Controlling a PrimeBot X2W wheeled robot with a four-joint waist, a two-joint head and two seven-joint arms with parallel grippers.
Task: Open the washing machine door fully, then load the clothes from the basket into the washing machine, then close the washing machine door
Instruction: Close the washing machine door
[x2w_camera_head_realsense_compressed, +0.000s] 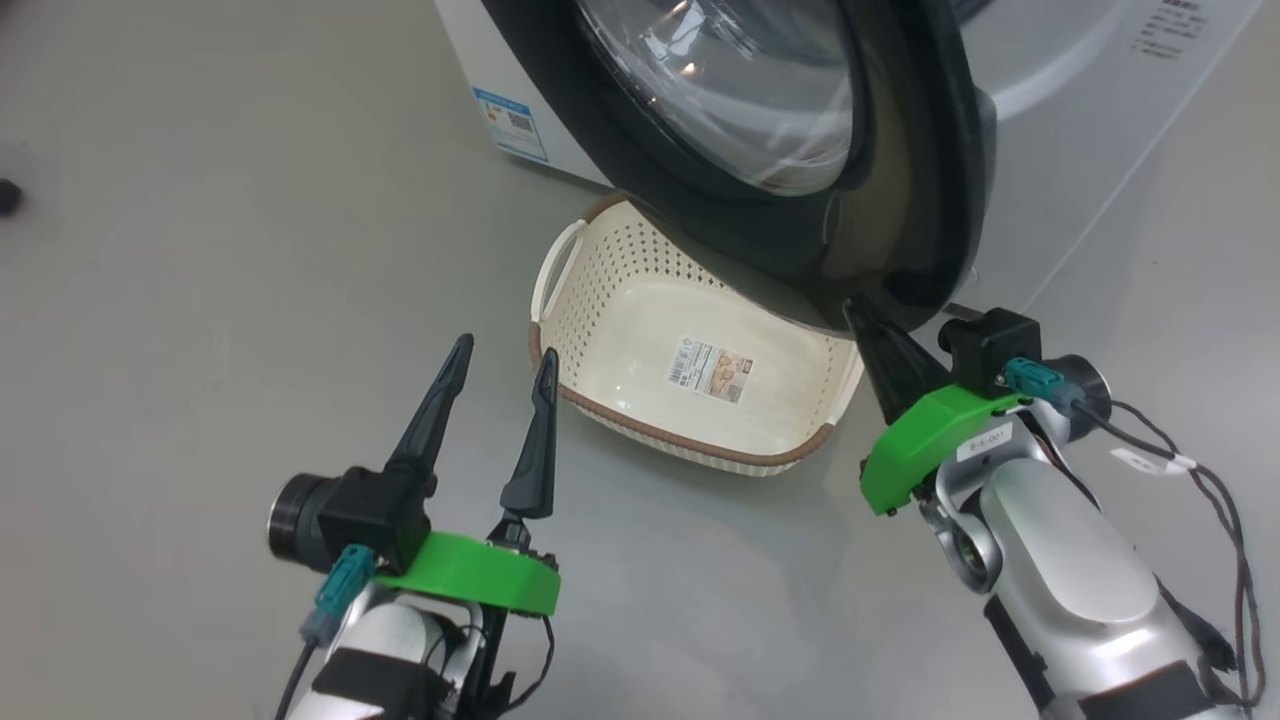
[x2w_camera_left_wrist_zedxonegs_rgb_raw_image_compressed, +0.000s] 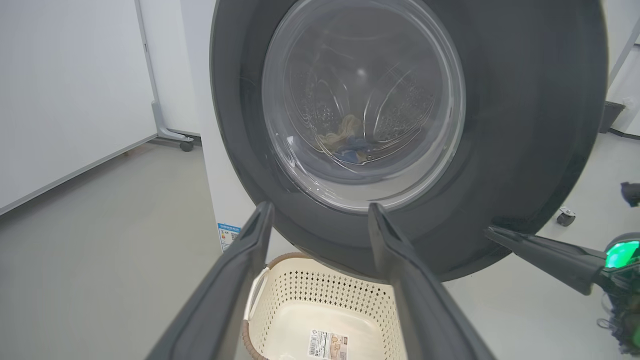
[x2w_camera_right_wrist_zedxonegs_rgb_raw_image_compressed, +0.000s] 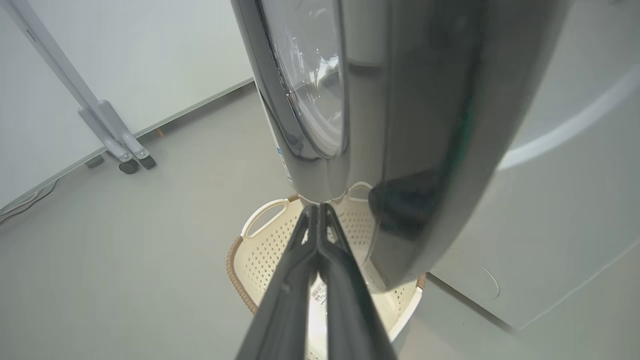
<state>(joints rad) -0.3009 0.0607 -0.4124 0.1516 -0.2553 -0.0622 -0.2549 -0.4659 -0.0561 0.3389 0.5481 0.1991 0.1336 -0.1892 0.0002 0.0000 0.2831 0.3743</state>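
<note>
You have bright, even overhead light, shadows faint on floor (x2w_camera_head_realsense_compressed: 200, 300). Glare streaks across washing machine door (x2w_camera_head_realsense_compressed: 760, 110) glass (reflections muddy your look inside). Wrist views bow at edges; focus generally sharp.

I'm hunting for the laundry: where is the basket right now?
In the head view's middle, the basket sits on the floor, partly beneath the washing machine door, between the left hand and right hand.

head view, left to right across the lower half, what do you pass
left gripper, open → basket → right gripper, shut, just under the lower rim of the washing machine door
</note>
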